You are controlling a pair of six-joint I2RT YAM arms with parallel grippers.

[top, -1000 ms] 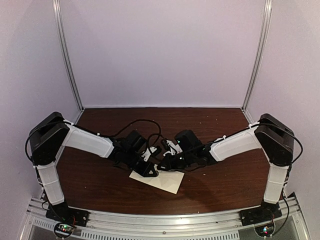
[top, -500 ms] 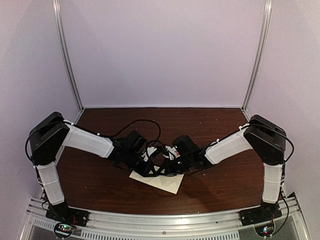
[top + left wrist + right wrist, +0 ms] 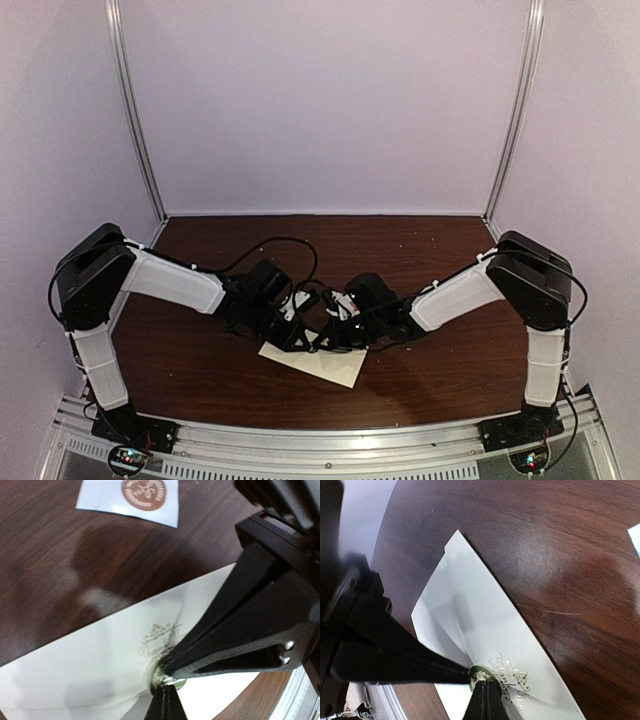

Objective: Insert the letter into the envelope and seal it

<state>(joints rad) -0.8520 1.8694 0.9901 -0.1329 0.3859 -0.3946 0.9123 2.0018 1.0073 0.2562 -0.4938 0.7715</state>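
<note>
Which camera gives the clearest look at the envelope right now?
Right wrist: it shows most of the envelope, with its flap creases and gold script plain. Left wrist also shows the script, but the right gripper hides part. Top external gives only a small cream rectangle, partly covered.

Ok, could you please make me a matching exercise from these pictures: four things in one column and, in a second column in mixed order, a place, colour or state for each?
Things:
1. envelope
2. sticker sheet
3. table
4. left gripper

Descriptions:
a. dark brown and shiny
b. shut, tip down on the envelope
c. cream, with gold lettering
d. white, lying apart from the envelope

Pairs: 1-c, 2-d, 3-a, 4-b
</note>
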